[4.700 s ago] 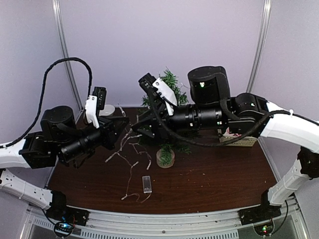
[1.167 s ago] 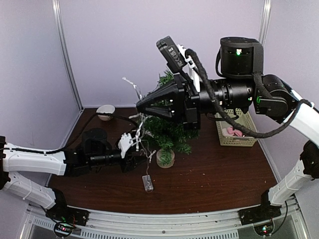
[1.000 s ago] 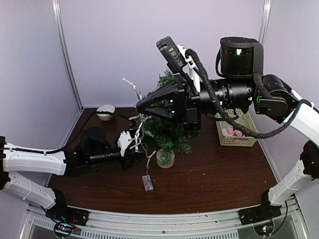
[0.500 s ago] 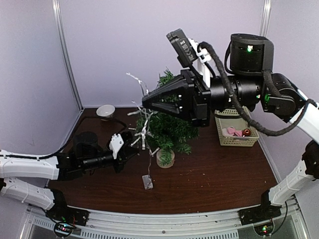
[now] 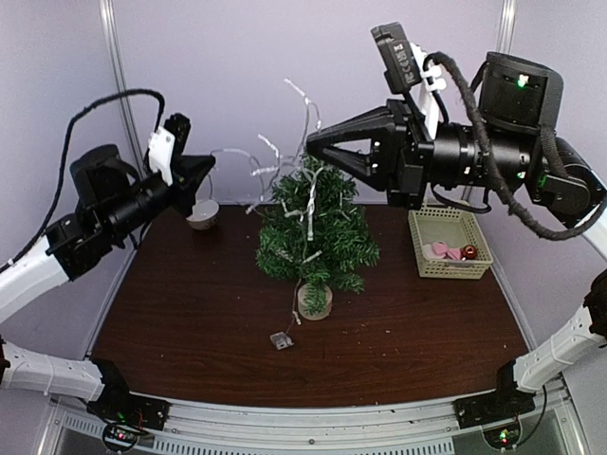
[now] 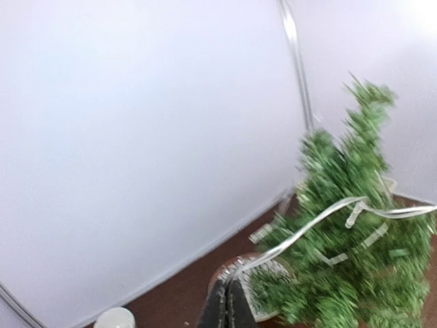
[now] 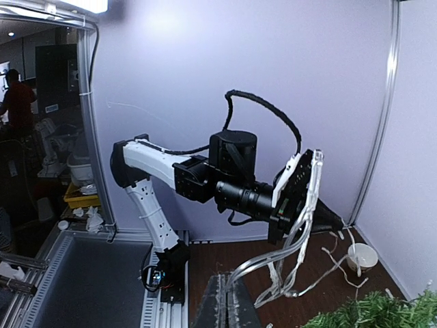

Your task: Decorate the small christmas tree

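Left end effector (image 5: 203,170) and right end effector (image 5: 316,150) aloft, each pinching light string (image 5: 309,199).

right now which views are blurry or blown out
Left wrist: the small christmas tree is smeared and soft, the wall washed out pale. Right wrist: sharp, with glare from a lamp at the top left corner. Top external: crisp and evenly lit.

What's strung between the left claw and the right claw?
A pale light string, gripped by both: it runs from the left claw to the right claw, looping over the tree. The top view shows it best.
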